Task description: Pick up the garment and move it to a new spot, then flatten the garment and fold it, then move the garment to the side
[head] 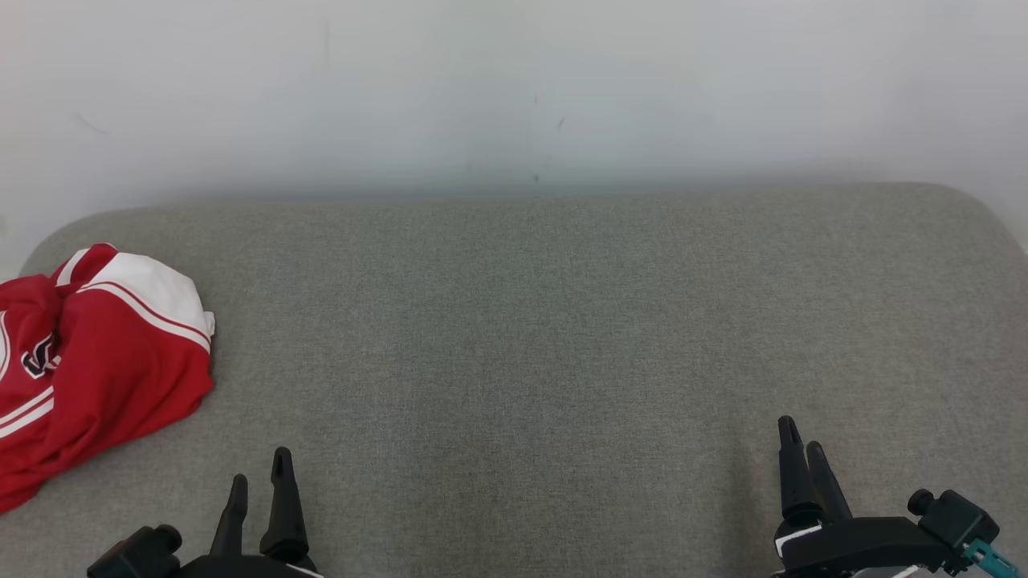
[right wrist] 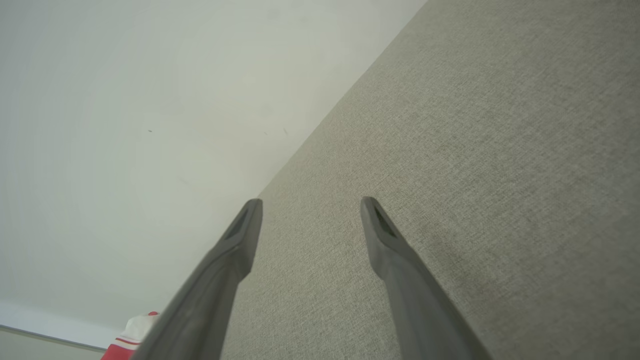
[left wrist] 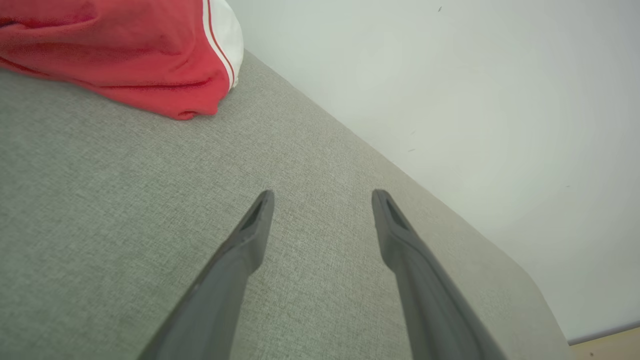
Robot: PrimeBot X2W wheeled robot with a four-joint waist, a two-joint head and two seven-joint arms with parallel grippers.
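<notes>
Grey padded surface (head: 514,337) backed by white wall (head: 514,96) | red garment (head: 96,361) bunched at left edge | open fabric rightward | left gripper (head: 260,466), right gripper (head: 801,433) spread wide, empty

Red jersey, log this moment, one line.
red jersey: crumpled, left edge, grey upholstery | left end effector: open, empty | right end effector: open, empty

Nothing legible. A dark, white-edged scrap of lettering (head: 38,359) on the red garment (head: 120,353), at the left edge of the grey padded surface (head: 514,337), creased and cut off; unreadable.
</notes>
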